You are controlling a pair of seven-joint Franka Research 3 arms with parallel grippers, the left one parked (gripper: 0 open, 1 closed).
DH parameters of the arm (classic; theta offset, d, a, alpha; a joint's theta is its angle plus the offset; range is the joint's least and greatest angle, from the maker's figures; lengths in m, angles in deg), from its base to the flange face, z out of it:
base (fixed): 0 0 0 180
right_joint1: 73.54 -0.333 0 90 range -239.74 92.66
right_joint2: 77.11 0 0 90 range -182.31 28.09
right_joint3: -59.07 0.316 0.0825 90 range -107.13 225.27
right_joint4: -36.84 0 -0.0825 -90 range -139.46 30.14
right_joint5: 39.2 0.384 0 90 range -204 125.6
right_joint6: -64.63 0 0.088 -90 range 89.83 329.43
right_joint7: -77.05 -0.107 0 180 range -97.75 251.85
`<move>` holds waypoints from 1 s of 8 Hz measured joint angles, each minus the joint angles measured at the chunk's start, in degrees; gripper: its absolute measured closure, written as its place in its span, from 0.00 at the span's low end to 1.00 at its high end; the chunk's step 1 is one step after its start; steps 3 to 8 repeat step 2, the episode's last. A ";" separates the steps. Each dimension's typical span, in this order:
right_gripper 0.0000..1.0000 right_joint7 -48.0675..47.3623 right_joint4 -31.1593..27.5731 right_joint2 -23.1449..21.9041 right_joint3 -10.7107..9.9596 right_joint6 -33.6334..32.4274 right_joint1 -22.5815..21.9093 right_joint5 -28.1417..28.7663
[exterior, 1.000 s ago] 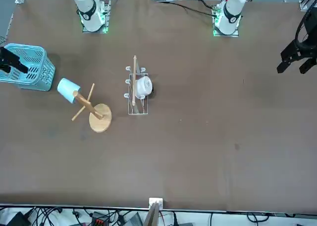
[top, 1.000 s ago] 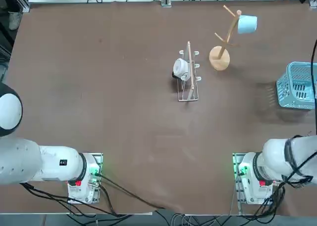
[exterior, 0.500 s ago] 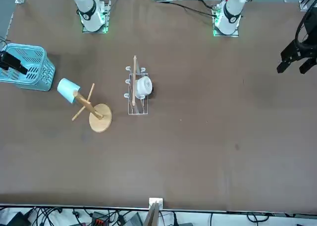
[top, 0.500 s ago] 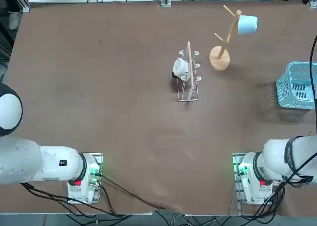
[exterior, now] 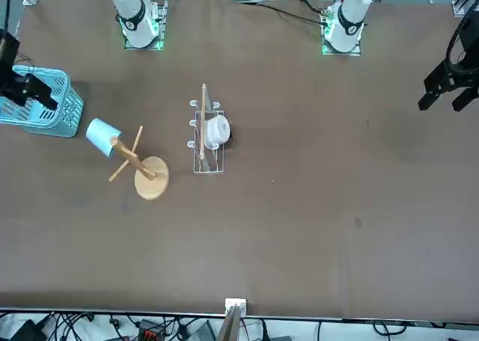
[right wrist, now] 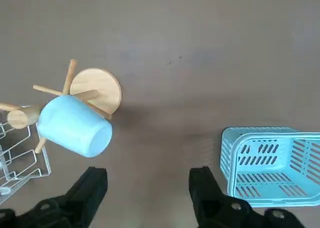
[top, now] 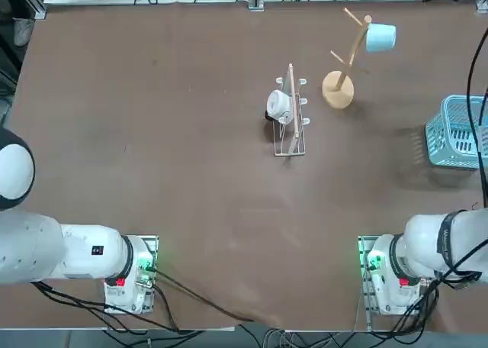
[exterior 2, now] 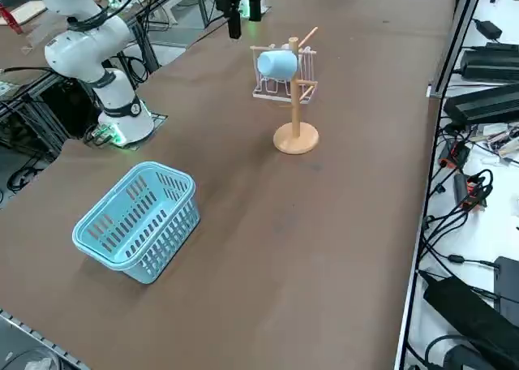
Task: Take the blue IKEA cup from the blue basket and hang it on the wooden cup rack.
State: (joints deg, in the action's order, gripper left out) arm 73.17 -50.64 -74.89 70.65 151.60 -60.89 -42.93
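Note:
The blue IKEA cup (top: pixel 380 37) (exterior: pixel 103 136) (exterior 2: pixel 277 63) (right wrist: pixel 75 126) hangs tilted on an upper peg of the wooden cup rack (top: pixel 338 88) (exterior: pixel 151 178) (exterior 2: pixel 295 137) (right wrist: pixel 97 88). The blue basket (top: pixel 460 131) (exterior: pixel 45 113) (exterior 2: pixel 138 220) (right wrist: pixel 270 163) stands at the table's right edge and shows nothing inside. My right gripper (right wrist: pixel 147 193) (exterior: pixel 26 90) hovers high over the basket's side, apart from the cup. It is open, with nothing between its black fingers (right wrist: pixel 92 188).
A wire-and-wood dish rack (top: pixel 290 123) (exterior: pixel 206 143) holding a white mug (top: pixel 278 104) stands left of the cup rack near the table's middle. Cables and boxes (exterior 2: pixel 478 102) run along the floor beyond the table's far edge.
My right gripper has shifted slightly above the basket, staying open. The cup remains on its peg, and the rack and basket have not moved.

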 joint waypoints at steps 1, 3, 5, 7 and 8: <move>0.00 0.00 0.00 0.00 -0.15 0.00 0.02 -0.01; 0.00 0.00 0.00 0.00 -0.24 -0.01 0.03 -0.01; 0.00 0.00 0.00 0.00 -0.24 -0.01 0.03 -0.01; 0.00 0.00 0.00 0.00 -0.24 -0.01 0.03 -0.01; 0.00 0.00 0.00 0.00 -0.24 -0.01 0.03 -0.01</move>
